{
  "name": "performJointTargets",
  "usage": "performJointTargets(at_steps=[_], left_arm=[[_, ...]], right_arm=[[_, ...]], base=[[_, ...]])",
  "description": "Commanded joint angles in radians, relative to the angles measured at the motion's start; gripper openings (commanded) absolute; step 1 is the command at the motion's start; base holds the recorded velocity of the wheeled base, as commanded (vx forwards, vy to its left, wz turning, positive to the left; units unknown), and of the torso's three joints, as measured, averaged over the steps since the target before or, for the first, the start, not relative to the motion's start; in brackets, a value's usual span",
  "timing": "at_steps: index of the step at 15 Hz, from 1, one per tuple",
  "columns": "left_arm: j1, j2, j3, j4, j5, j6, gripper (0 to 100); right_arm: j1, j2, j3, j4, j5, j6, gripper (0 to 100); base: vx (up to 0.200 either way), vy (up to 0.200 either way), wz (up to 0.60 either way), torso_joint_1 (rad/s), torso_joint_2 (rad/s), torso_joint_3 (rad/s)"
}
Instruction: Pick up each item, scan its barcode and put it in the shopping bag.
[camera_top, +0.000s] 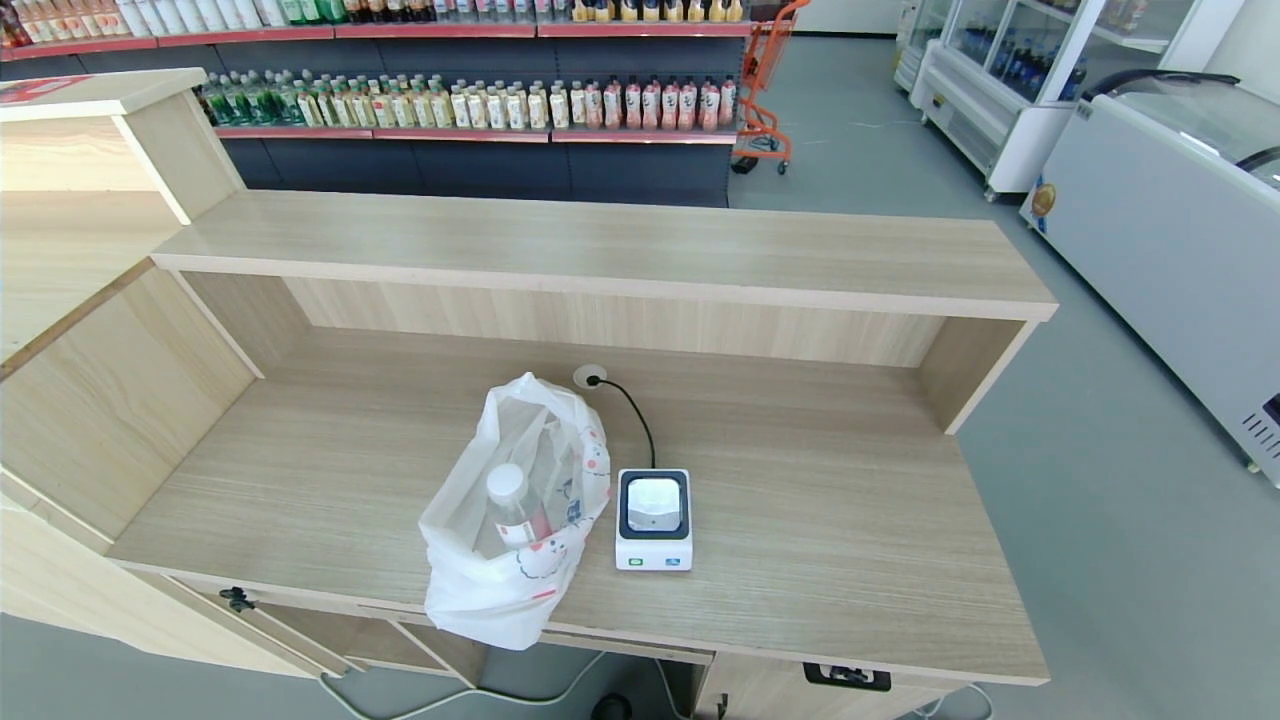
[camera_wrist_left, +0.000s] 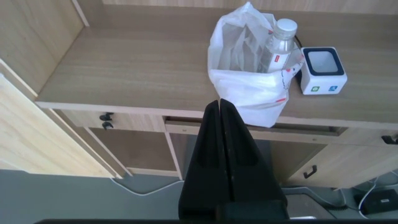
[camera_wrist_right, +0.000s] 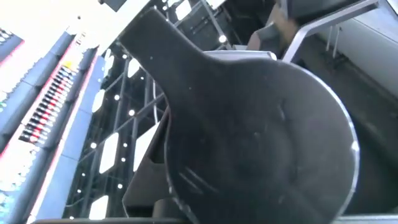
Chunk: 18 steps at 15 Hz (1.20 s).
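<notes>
Near the lower middle of the head view, a white shopping bag (camera_top: 520, 530) was seen standing on a wooden counter (camera_top: 820, 520), its bottom hanging slightly over the front edge. A bottle (camera_top: 510, 500) with a white cap was held roughly upright inside it, the cap visible at the bag's mouth. Just right of the bag, a small white scanner (camera_top: 654, 520) was set flat with its window facing up, and a black cable (camera_top: 636, 412) was run from it up to a round hole (camera_top: 590, 376) in the counter.

At the lower middle of the left wrist view, the left gripper (camera_wrist_left: 220, 109) was found with its fingers (camera_wrist_left: 210, 140) pressed together on nothing, apart from the counter. The right gripper (camera_wrist_right: 249, 137) was crowded against the lens in the right wrist view, along with a black, round, pan-like thing with a handle — whether the gripper was apart or together could not be told.

Shelves (camera_top: 480, 105) of bottles were lined along the top of the head view.
</notes>
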Motion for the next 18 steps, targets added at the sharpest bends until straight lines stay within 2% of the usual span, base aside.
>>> performJointTargets(at_steps=[1, 12, 18], left_arm=[[0.0, 0.0, 0.0, 0.0, 0.0, 0.0, 0], [0.0, 0.0, 0.0, 0.0, 0.0, 0.0, 0], [0.0, 0.0, 0.0, 0.0, 0.0, 0.0, 0]], right_arm=[[-0.002, 0.001, 0.001, 0.002, 0.001, 0.0, 0], [-0.002, 0.008, 0.01, 0.031, 0.013, -0.008, 0], [-0.013, 0.012, 0.01, 0.171, 0.004, -0.037, 0]], base=[[0.0, 0.0, 0.0, 0.0, 0.0, 0.0], [0.0, 0.0, 0.0, 0.0, 0.0, 0.0], [0.0, 0.0, 0.0, 0.0, 0.0, 0.0]])
